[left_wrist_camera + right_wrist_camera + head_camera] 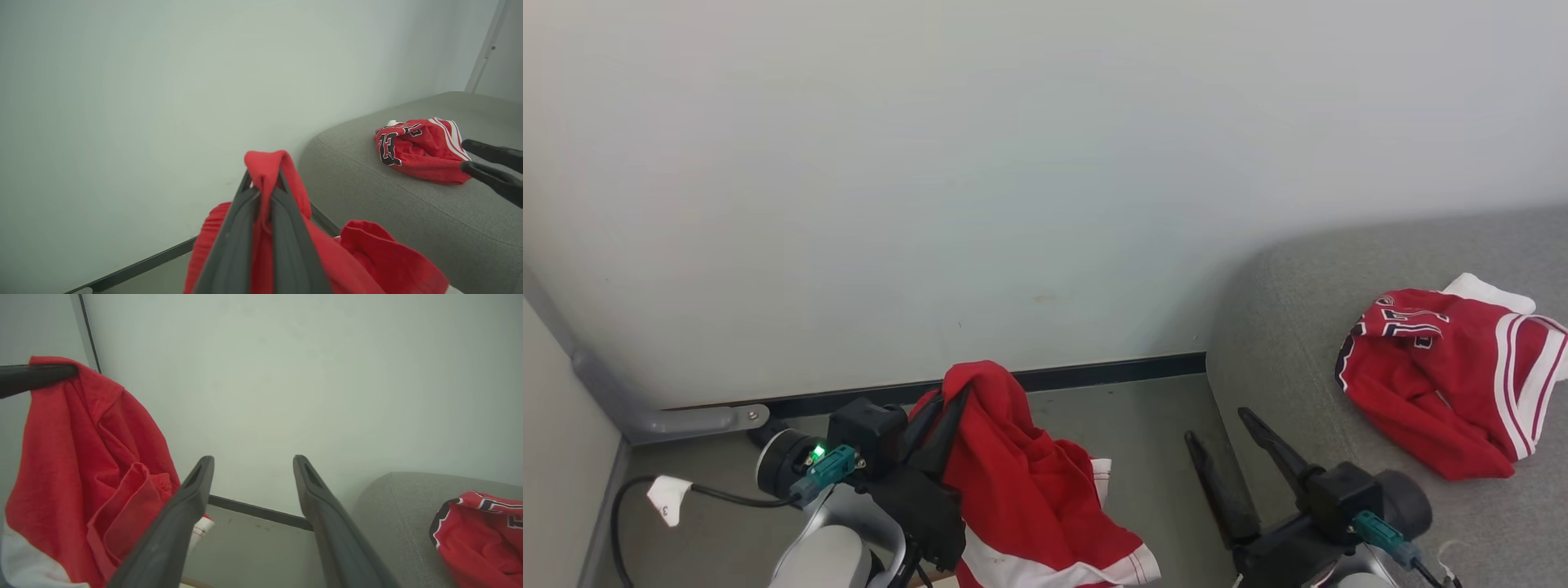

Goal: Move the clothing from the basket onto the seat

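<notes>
My left gripper (947, 400) is shut on a red garment (1021, 490) with white trim, which hangs from the fingers above the floor; in the left wrist view the cloth (269, 171) is pinched between the dark fingers (237, 228). My right gripper (1217, 425) stands open and empty at the seat's left edge, fingers (192, 494) spread. A second red garment (1445, 376) with black white-outlined numerals (386, 147) lies crumpled on the grey seat (1290, 343). The basket is mostly out of view, only a sliver of its rim showing at the bottom edge.
A pale wall (1013, 163) with a dark baseboard (1094, 374) stands close behind. Grey floor (1152, 441) lies between the hanging garment and the seat. A black cable (629, 498) with a white tag runs at lower left.
</notes>
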`<state>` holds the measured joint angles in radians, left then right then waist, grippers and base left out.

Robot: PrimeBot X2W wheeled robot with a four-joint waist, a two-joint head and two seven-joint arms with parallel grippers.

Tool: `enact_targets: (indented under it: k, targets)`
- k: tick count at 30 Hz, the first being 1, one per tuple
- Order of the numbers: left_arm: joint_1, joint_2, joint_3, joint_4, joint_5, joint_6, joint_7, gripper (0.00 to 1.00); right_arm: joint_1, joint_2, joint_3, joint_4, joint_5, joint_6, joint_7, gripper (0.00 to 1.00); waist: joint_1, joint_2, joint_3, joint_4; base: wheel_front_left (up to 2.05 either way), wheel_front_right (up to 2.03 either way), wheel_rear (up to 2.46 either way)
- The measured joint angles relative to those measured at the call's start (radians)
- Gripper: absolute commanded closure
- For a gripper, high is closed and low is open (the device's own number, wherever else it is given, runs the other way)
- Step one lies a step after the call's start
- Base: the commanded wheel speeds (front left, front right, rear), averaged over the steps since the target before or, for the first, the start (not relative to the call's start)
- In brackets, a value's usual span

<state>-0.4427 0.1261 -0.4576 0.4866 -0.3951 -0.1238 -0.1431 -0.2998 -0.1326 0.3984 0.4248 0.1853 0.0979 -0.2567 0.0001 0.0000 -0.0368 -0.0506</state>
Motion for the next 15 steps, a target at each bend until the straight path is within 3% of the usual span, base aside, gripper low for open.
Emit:
enact_targets:
  k: [15]
  targets:
    - [-0.01,-0.005,-0.005,-0.046,-0.012,0.009,0.055,1.0,-0.085,0.037,0.217,0.054,-0.016,0.026,0.0,0.0,0.0,0.0,0.013,0.001,0.0,0.0,0.0]
